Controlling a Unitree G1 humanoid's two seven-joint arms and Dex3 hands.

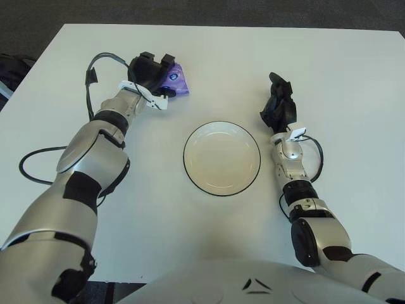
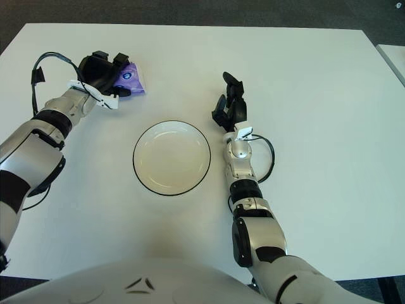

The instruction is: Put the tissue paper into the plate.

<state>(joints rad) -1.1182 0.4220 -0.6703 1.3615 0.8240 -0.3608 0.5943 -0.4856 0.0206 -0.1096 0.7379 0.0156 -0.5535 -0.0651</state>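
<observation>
A white bench [image 1: 342, 69] carries one empty plate [image 1: 221, 158] and one purple tissue pack [image 1: 176, 81] at far left, where the left hand [image 1: 149, 75] has its fingers closed around it. The right hand [image 1: 277, 106], fingers relaxed, shows right of the plate.

White table [image 1: 253, 57], dark grey floor [image 1: 190, 11]

The arms wore glossy silver shells with black joint bands. Both hands were black. Black cables looped beside each forearm.
</observation>
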